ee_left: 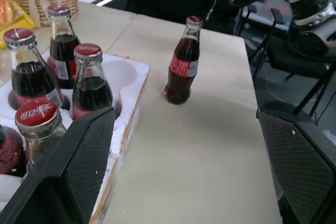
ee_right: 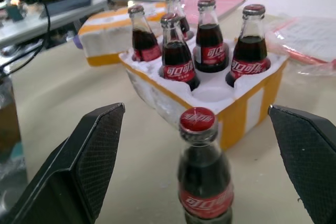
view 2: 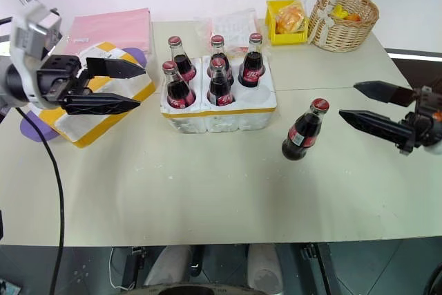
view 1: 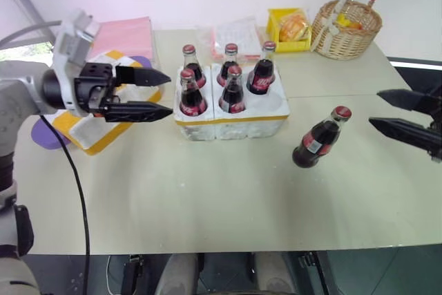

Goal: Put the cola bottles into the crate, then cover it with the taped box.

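Both sets of jaws stand wide apart and hold nothing. The right gripper (view 2: 359,101) hangs level over the table's right side, its fingers aimed at the one loose bottle (view 2: 304,130), which stands upright on the bare table just right of the crate (view 2: 217,114) and well short of the fingertips. In the right wrist view that bottle sits squarely between the two spread fingers, the crate behind it. The left gripper (view 1: 160,93) hovers by the crate's left end, pointing across toward the bottles, touching none of them.

Five bottles (view 1: 231,84) already stand in the wells — three along the back, two in front. The front right well looks empty, so I judge that is where the loose one belongs. The taped box (view 2: 93,112) lies on the table to the crate's left, under and behind the left gripper, with a pink package (view 2: 114,29) beyond it.

So the loading is nearly done: one bottle left to seat, then the box still has to go over the crate — that step is untouched.
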Available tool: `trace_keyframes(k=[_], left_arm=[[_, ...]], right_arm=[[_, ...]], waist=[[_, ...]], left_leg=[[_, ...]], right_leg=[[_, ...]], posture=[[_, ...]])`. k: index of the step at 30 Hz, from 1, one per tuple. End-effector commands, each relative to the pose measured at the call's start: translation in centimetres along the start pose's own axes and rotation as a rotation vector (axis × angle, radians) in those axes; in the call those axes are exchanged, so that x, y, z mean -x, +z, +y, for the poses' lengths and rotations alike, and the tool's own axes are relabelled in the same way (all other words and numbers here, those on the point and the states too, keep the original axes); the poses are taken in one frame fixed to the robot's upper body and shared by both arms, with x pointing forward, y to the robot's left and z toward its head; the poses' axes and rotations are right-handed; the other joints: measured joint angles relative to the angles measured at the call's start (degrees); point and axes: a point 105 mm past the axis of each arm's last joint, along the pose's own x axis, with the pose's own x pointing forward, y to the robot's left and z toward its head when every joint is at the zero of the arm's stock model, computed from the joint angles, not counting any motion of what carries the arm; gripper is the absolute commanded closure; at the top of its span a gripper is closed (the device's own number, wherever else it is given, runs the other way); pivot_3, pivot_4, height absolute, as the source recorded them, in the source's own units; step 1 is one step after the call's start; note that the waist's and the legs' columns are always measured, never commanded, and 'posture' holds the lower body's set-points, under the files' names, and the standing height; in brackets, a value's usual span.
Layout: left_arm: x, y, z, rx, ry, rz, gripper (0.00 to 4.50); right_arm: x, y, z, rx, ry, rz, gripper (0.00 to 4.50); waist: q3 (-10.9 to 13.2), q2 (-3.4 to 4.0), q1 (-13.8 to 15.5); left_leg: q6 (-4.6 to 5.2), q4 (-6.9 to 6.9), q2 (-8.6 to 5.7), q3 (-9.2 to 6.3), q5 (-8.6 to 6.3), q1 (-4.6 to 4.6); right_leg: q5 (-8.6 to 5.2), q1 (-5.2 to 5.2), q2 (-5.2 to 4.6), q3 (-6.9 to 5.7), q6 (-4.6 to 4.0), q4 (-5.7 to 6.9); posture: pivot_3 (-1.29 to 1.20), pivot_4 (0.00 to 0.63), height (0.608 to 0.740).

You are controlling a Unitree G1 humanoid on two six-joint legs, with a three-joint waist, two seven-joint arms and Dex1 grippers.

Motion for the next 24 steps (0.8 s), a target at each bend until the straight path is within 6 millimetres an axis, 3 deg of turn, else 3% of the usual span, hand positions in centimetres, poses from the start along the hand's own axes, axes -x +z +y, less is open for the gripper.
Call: trace_keyframes(k=[1, 5, 12, 24], left_arm=[[0.0, 1.0, -0.1, -0.056, -0.012, -0.004, 0.04], [-0.3, 1.2, 0.4, -0.056, 0.002, -0.007, 0.04], [-0.5, 1.1, 0.3, -0.064, -0.003, 0.000, 0.04], [-0.8, 1.3, 0.2, -0.066, -0.003, -0.008, 0.04]], right_arm=[[0.6, -0.4, 0.9, 0.029, -0.060, -0.012, 0.00], [-0.5, -3.9, 1.5, -0.006, -0.087, 0.026, 0.00], [-2.5, -7.4, 1.6, -0.061, -0.092, 0.016, 0.00], [-3.1, -9.7, -0.4, -0.093, -0.142, 0.035, 0.00]], waist=[[-0.07, -0.13, 0.21], [-0.12, -0.21, 0.26], [-0.11, -0.21, 0.13], [-0.11, -0.21, 0.09]], left_leg=[[0.00, -0.01, 0.00, 0.01, 0.00, 0.00], [0.03, 0.00, 0.02, 0.00, -0.02, 0.00], [0.03, -0.02, 0.05, 0.04, -0.02, 0.06], [0.03, -0.03, 0.05, 0.04, -0.02, 0.07]], right_leg=[[0.00, 0.00, 0.00, 0.01, 0.00, 0.00], [-0.01, 0.05, 0.01, 0.00, 0.00, -0.04], [-0.01, 0.05, 0.02, 0.04, 0.00, -0.03], [-0.01, 0.05, 0.04, 0.04, 0.00, -0.04]], posture=[[0.00, 0.150, 0.738], [0.00, 0.150, 0.738], [0.00, 0.150, 0.738], [0.00, 0.150, 0.738]])
